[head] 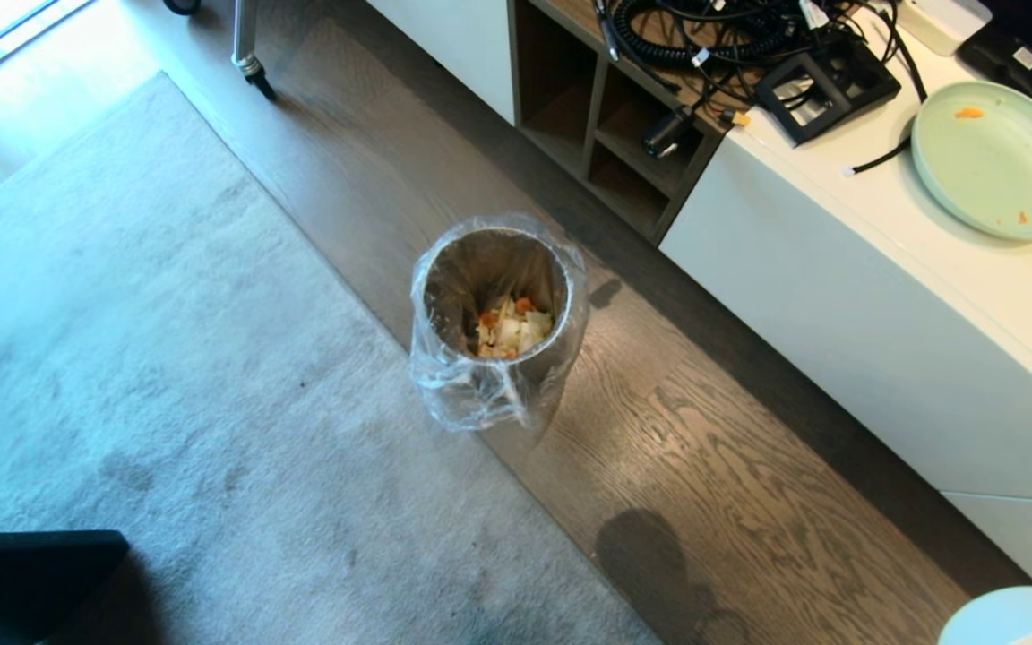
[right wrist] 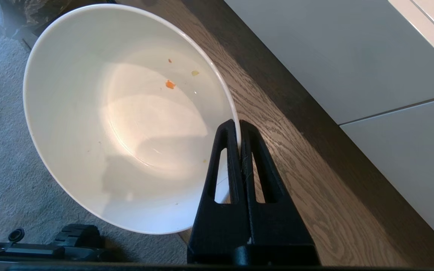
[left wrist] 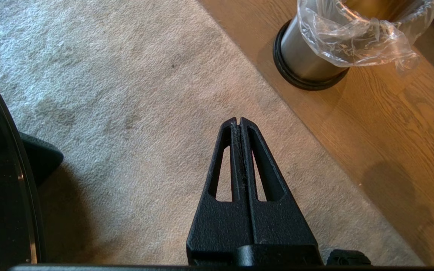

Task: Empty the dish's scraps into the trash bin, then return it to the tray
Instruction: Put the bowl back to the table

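Showing the task at its midpoint: the scraps (head: 509,329) lie heaped at the bottom of the trash bin (head: 494,313), so emptying appears done, and returning the dish (right wrist: 123,116) to the tray remains; no tray is visible in any view. The right gripper (right wrist: 238,130) is clenched on the dish's rim, one finger inside and one outside, with the dish tilted on edge ahead of the gripper, above the wooden floor (right wrist: 315,180) beside the white cabinet (right wrist: 352,67). The dish is deep, round, glossy white, nearly clean, with a few orange and pale specks clinging to its inner wall. The left gripper (left wrist: 238,122) hangs idle above the carpet (left wrist: 126,94), fingers pressed together and holding nothing, with the bin well ahead of it. A pale green plate (head: 1000,159) rests on the counter (head: 973,296).
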Motion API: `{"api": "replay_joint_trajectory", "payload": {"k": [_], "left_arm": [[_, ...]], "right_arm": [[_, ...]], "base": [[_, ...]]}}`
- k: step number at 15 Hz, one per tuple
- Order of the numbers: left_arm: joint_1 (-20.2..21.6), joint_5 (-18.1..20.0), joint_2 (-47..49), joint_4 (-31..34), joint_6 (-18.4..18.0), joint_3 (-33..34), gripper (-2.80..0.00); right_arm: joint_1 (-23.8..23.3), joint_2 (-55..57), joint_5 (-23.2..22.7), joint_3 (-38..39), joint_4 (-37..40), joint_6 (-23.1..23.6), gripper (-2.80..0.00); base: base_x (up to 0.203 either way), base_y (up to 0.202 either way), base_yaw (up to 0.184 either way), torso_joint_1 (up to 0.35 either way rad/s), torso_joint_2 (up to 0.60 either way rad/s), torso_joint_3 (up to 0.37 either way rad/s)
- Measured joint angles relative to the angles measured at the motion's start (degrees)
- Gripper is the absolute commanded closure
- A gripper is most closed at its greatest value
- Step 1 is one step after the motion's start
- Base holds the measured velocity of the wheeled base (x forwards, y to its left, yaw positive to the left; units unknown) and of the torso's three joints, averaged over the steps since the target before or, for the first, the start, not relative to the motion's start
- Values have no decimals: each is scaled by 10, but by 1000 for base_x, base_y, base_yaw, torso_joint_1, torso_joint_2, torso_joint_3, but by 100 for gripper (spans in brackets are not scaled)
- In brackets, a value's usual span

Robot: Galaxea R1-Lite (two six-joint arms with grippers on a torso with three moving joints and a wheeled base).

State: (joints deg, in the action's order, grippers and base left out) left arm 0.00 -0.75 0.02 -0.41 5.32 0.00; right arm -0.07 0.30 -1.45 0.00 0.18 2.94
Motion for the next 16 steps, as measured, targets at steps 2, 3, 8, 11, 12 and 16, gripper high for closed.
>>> {"api": "replay_joint_trajectory", "payload": {"k": [2,3,8,11,12,16], "left_arm": [[0,0,0,0,0,0,0],[0,0,0,0,0,0,0],[0,0,0,0,0,0,0],[0,0,0,0,0,0,0],[0,0,0,0,0,0,0],[0,0,0,0,0,0,0]], "right_arm": [[0,-3,0,0,0,0,0],[0,-3,0,0,0,0,0],[0,-4,0,0,0,0,0],[0,-4,0,0,0,0,0],[0,-4,0,0,0,0,0],[0,-4,0,0,0,0,0]], "base": [[0,0,0,0,0,0],[0,0,0,0,0,0],[0,0,0,0,0,0],[0,0,0,0,0,0],[0,0,0,0,0,0],[0,0,0,0,0,0]]}}
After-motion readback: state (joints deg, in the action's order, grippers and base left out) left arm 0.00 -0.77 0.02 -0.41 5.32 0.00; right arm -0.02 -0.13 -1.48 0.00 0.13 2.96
